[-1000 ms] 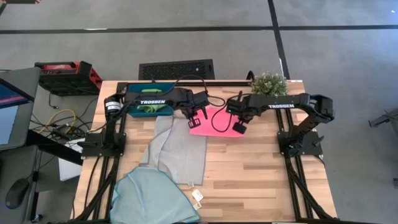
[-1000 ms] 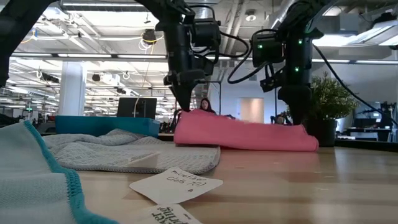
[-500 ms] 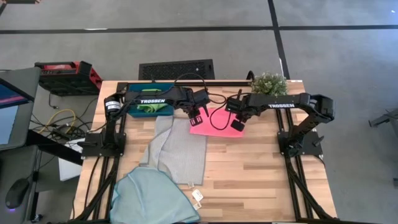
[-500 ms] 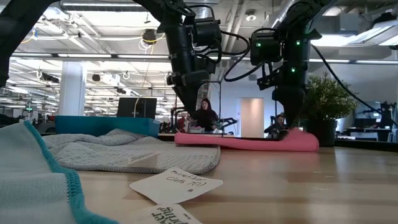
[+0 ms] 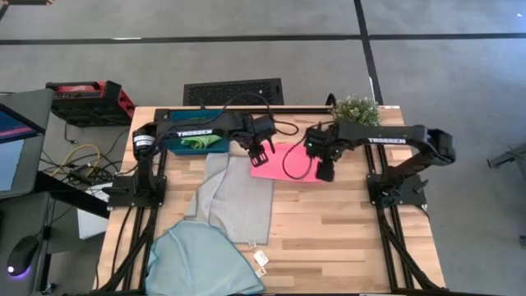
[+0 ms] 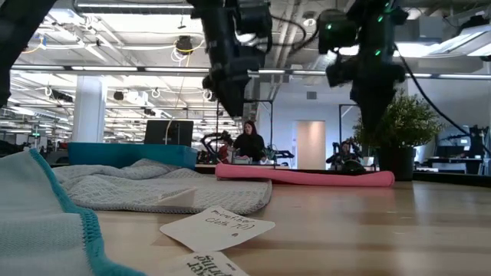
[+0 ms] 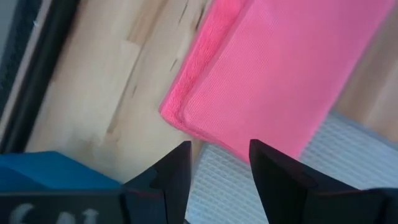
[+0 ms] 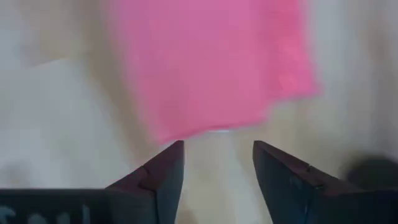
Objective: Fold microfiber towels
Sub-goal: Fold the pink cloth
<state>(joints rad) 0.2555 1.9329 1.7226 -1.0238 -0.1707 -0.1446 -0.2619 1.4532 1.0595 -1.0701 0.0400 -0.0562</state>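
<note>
The pink towel [image 5: 283,161] lies folded flat on the wood at the table's far middle, and shows as a low pink strip [image 6: 307,176] in the low view. My left gripper [image 5: 261,153] hangs open above its left end [image 7: 186,112], clear of it. My right gripper [image 5: 325,170] hangs open above its right near corner [image 8: 292,81], also clear. The pale grey towel [image 5: 238,197] lies spread toward the near side, its far right corner touching the pink one. The light blue towel [image 5: 201,259] is bunched at the near left. The green towel [image 5: 195,142] sits in the teal tray [image 5: 215,149].
A potted plant [image 5: 355,109] stands at the far right corner. Paper tags [image 5: 261,261] lie near the front edge beside the blue towel. Bare wood lies to the right of the grey towel [image 5: 345,222]. People show in the room beyond the table [image 6: 247,142].
Both grippers have opened, let go of the pink towel and risen off it. The right one has also drifted toward the table's right and near side. The towel's raised layer has dropped and now lies flat on the table.
</note>
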